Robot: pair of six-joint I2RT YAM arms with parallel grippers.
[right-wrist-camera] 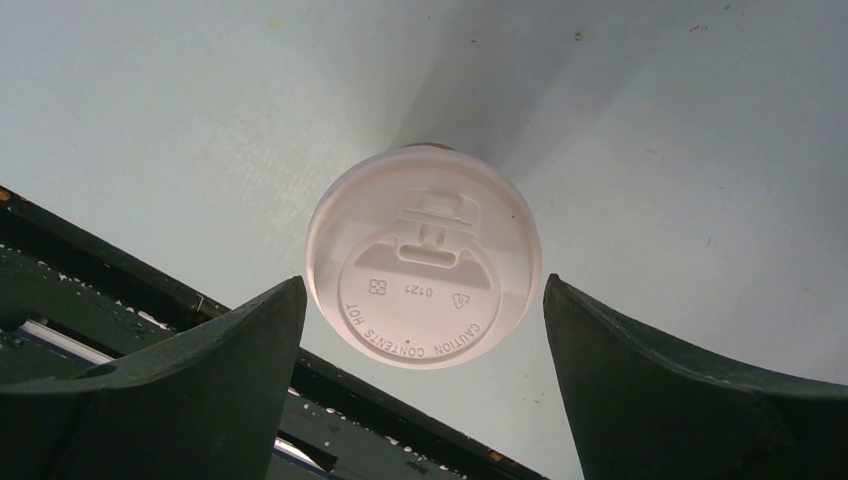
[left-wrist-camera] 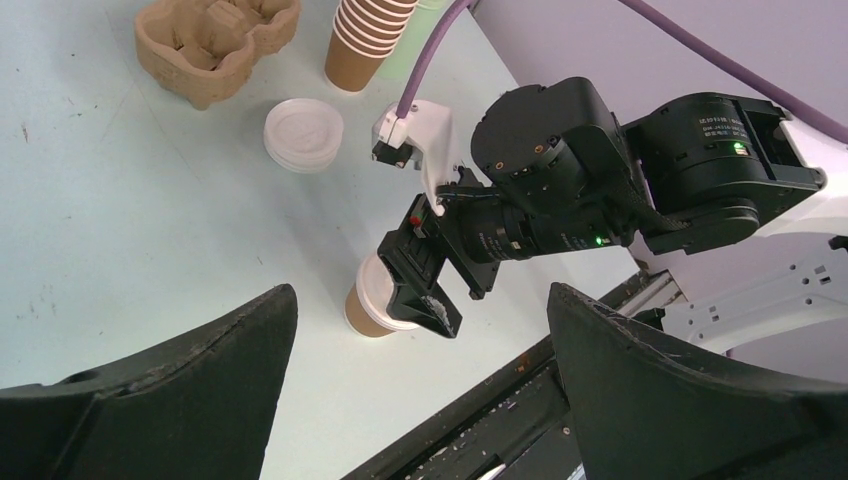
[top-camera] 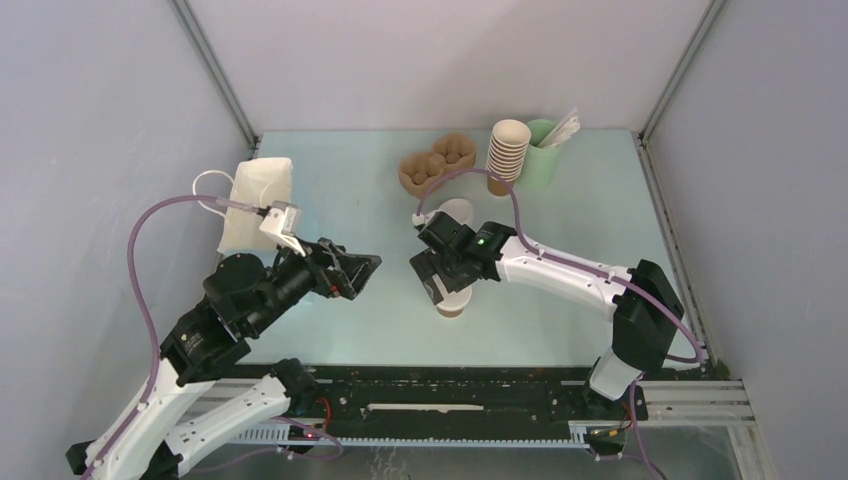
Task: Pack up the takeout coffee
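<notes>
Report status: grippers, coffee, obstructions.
Left gripper open, empty. Right gripper open over lidded coffee cup, no grip. Cup upright; loose lids lie apart.

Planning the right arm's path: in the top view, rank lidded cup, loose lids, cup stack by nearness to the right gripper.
1. lidded cup, directly under the right gripper.
2. loose lids, just behind it.
3. cup stack, back right.

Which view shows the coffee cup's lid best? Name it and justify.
Right wrist: the lid is seen from above, whole, its embossed lettering legible. Left wrist shows it obliquely, half hidden by the right gripper. Top external shows only a sliver beneath that gripper.
</notes>
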